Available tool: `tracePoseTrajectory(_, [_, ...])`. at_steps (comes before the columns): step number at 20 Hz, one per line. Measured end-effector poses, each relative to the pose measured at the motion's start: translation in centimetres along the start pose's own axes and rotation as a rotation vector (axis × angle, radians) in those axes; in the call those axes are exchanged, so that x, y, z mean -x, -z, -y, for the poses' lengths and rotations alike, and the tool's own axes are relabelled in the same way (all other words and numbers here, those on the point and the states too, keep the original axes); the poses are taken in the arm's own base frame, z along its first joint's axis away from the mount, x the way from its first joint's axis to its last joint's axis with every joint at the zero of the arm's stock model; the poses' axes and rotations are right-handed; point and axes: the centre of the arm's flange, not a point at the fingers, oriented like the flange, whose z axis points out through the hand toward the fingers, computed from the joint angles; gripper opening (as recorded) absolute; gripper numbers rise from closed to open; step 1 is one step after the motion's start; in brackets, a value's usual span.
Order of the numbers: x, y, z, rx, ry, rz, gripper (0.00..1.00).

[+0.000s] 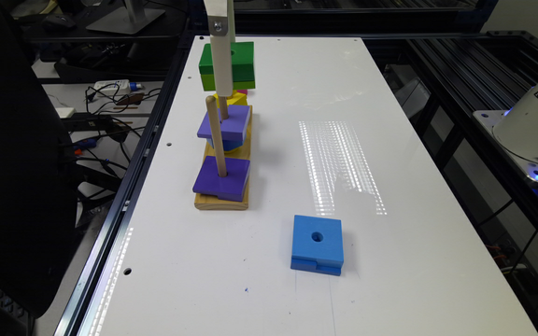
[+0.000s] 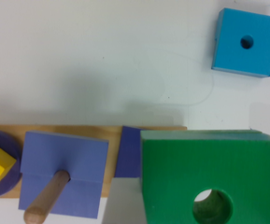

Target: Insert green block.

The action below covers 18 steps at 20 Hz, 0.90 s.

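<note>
The green block point(image 1: 243, 60), dark green over a lime-green layer with a round centre hole, hangs in the air above the near end of the wooden peg board point(image 1: 222, 201). My gripper point(image 1: 222, 70) comes down from above and is shut on it, one white finger lying across its near face. The green block point(image 2: 209, 168) sits close up in the wrist view, over one end of the board point(image 2: 111, 133). What lies under its hole I cannot make out.
A purple square block point(image 1: 222, 179) sits on the near peg point(image 1: 216, 135). Another purple block point(image 1: 224, 122) rests tilted on a blue piece, with a yellow block point(image 1: 236, 99) behind. A blue block point(image 1: 318, 245) lies on the white table point(image 1: 390, 140). The robot base point(image 1: 535, 126) stands at the exterior view's right.
</note>
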Motion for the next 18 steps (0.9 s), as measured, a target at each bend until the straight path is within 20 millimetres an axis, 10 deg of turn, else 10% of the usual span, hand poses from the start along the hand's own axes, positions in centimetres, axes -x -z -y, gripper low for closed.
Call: tracePoseTrajectory(18, [-1.8, -0.7, 1.9, -0.041, -0.002, -0.012, 0.0])
